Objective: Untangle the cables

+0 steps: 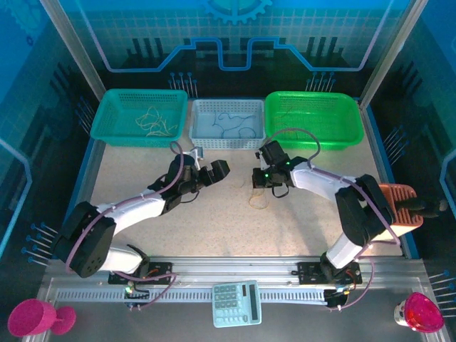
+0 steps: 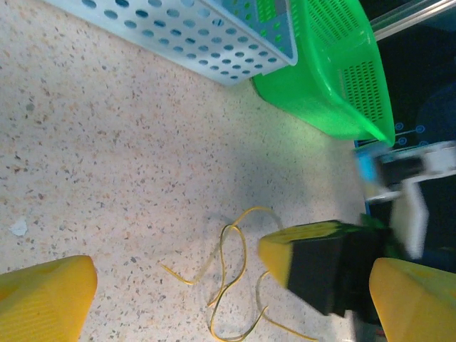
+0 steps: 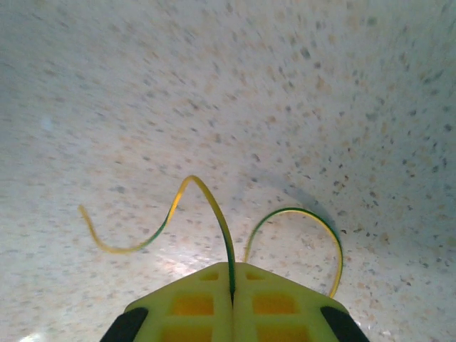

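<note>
- Where the far edge of the table (image 1: 128, 185) begins on the left, a teal basket (image 1: 135, 141) stands, with cream cables (image 1: 155, 125) lying loose inside it.
- Left gripper (image 1: 221, 169): positioned over the table left of centre, pointing toward the right arm. Its fingers (image 2: 43, 296) are released and spread wide, and nothing is clamped between them.
- Pale blue basket (image 1: 206, 144): stands between the other two baskets, just beside each. Dark cables (image 1: 231, 128) lie curled on its floor.
- Calculator (image 1: 237, 303): lies on the metal rail at the near edge, between the two arm bases.
- Yellow-green cable (image 1: 258, 198): lies on the bare table in front of the pale blue basket, between the two grippers and nearer the right gripper (image 1: 258, 179). In the left wrist view it forms several loose loops flat on the surface. One strand rises off the surface into the right gripper.
- Right gripper, detail: its fingers (image 3: 185, 306) are clenched, pads pressed together, with a strand of the yellow-green cable pinched in the seam between them. In the right wrist view, the cable arches away on the left of the grip and ends in a free tip. On the right it forms a second arch that curves back down beside the finger.
- Green basket (image 1: 342, 135): stands at the far right of the row, just beside the pale blue basket.
</note>
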